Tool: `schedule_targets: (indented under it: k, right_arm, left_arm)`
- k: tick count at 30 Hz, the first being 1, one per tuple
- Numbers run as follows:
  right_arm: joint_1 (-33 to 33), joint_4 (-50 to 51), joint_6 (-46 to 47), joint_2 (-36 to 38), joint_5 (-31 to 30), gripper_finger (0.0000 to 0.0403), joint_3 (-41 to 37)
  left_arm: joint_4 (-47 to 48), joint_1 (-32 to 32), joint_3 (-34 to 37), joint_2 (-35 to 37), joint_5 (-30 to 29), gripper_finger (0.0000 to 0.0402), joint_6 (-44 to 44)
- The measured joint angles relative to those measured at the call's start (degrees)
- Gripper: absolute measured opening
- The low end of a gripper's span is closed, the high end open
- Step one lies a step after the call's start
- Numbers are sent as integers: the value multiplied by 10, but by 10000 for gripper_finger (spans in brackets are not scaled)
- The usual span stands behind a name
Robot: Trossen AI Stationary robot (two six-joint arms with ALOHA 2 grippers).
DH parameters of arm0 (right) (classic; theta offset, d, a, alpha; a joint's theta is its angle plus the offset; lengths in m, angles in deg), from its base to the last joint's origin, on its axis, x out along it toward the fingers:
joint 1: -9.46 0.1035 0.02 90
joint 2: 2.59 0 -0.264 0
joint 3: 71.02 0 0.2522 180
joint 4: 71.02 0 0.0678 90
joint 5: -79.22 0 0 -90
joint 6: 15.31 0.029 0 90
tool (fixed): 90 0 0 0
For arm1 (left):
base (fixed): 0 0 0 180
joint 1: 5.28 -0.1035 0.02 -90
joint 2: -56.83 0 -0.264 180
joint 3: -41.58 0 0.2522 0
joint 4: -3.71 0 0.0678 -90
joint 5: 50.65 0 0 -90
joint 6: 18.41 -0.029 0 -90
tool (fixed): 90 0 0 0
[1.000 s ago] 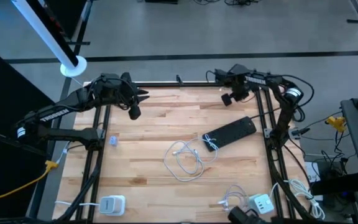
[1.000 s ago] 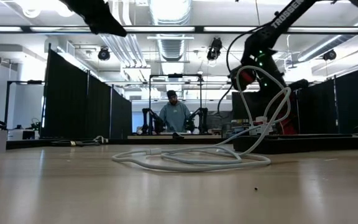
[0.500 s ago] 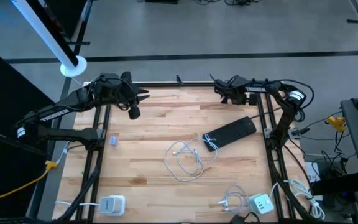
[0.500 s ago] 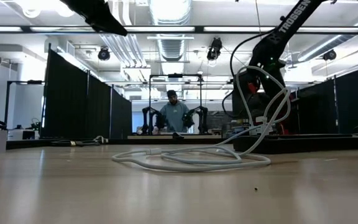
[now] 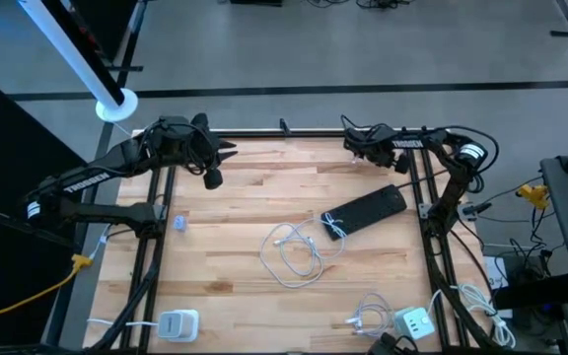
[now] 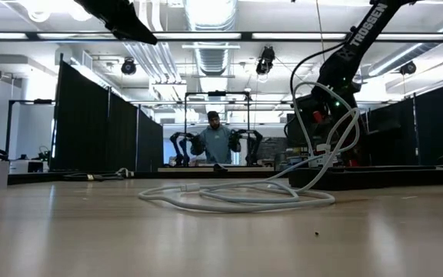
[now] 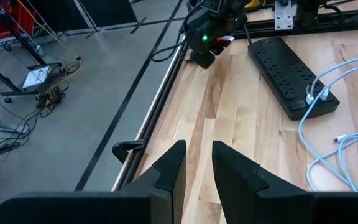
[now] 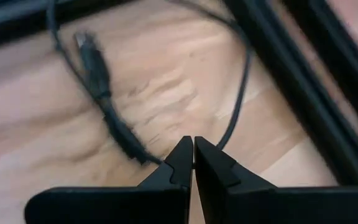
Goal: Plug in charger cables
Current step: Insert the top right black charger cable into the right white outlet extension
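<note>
The right tool (image 5: pixel 351 147) sits at the far right corner of the wooden counter (image 5: pixel 245 197), low over the boards, and in its own wrist view its two dark fingers (image 8: pixel 180 163) are pressed together with no gap, clenched around a thin black cable (image 8: pixel 236 106) that runs down between their tips; that cable carries a small metal-tipped plug (image 8: pixel 84 43) lying on the wood just beyond the fingers. The left tool (image 5: pixel 227 151) hangs over the far left corner of the counter, released, its fingers (image 7: pixel 232 168) a narrow gap apart with nothing between them. Near the middle of the counter lies one white charger cable (image 5: pixel 294 253) in loose loops, one end reaching up into the single black power strip (image 5: pixel 365 209), which lies aslant between the loops and the right arm's base. A second small white cable bundle (image 5: pixel 366 317) lies at the near right, just beside one white charger block (image 5: pixel 415 321); another white charger block (image 5: pixel 177 323) sits at the near left edge. Among the things in view are two white cables, one black cable, two charger blocks and one strip. In the low view a person (image 6: pixel 217 141) stands behind a far bench in the room.
</note>
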Motion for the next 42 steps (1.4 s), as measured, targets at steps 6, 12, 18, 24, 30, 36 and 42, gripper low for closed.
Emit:
schedule_targets:
  k: [6, 12, 18, 24, 30, 36, 42]
  right_arm:
    - [2, -17, -76, -1, 72, 0, -9]
    - [46, -44, -171, 26, 149, 0, 7]
    - [48, -39, -127, 74, 87, 0, 10]
    - [34, 10, -69, 55, 77, 0, -2]
    - [64, 1, -73, 31, 148, 0, -9]
    - [104, -81, -111, 31, 246, 0, -4]
    - [115, -114, -225, 62, 292, 0, 55]
  left_arm:
    - [-3, 0, 0, 0, 0, 66, 1]
    - [-3, 0, 0, 0, 0, 66, 11]
    - [-3, 0, 0, 0, 0, 66, 17]
    - [-5, 0, 0, 0, 0, 66, 6]
    - [-3, 0, 0, 0, 0, 66, 6]
    - [-4, 0, 0, 0, 0, 66, -3]
    - [-5, 0, 0, 0, 0, 66, -20]
